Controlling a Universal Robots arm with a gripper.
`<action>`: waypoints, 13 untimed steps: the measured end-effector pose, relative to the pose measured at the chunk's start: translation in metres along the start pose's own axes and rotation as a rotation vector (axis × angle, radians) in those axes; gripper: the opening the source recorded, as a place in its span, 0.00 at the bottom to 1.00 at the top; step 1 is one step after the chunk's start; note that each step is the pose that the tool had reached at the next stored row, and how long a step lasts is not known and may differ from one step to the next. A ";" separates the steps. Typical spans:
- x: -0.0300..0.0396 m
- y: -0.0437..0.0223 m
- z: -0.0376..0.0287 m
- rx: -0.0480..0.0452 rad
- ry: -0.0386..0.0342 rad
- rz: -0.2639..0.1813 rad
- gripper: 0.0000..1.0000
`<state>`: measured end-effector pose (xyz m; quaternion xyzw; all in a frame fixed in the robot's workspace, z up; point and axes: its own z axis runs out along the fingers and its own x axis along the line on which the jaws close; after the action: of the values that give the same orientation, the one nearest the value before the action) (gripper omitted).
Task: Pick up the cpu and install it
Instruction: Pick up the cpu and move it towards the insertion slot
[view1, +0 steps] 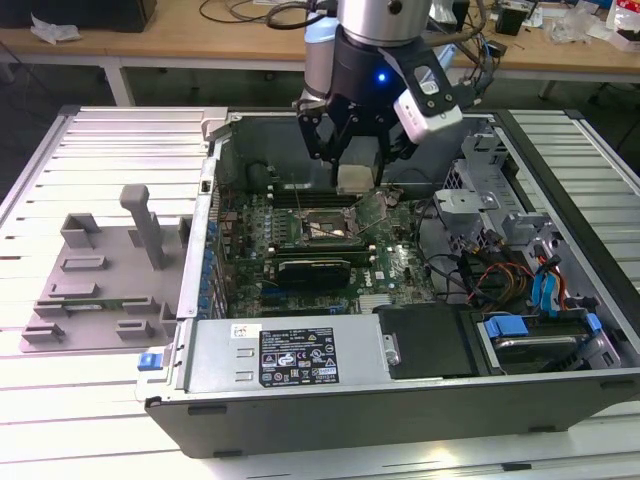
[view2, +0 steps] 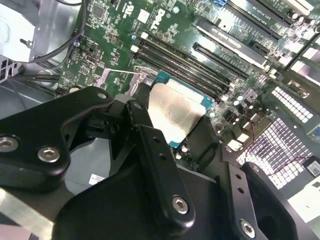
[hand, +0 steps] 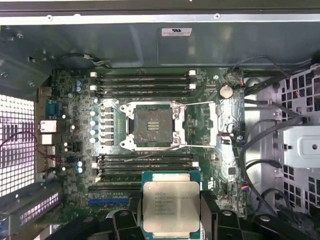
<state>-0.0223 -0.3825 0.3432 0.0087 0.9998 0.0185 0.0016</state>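
The cpu (hand: 171, 207) is gripped by its edges in the hand (hand: 171, 216), held above the board (hand: 202, 112), apart from the open socket (hand: 155, 125). If it is lowered askew or off-centre, socket pins may be bent or the chip dropped.

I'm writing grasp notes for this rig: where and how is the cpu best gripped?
By two opposite thin edges of the cpu, coming down onto its flat silver top. It is a thin square plate, so probably only the rim offers purchase; the end effector pinches it that way.
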 end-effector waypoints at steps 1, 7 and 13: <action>0.0007 0.0024 0.0029 0.0001 0.0001 0.000 0.55; 0.0014 0.0104 0.0119 0.0001 0.0001 0.000 0.55; 0.0053 0.0214 0.0188 0.0001 0.0001 0.000 0.55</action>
<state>-0.0271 -0.3603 0.3252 0.0087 0.9998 0.0184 0.0016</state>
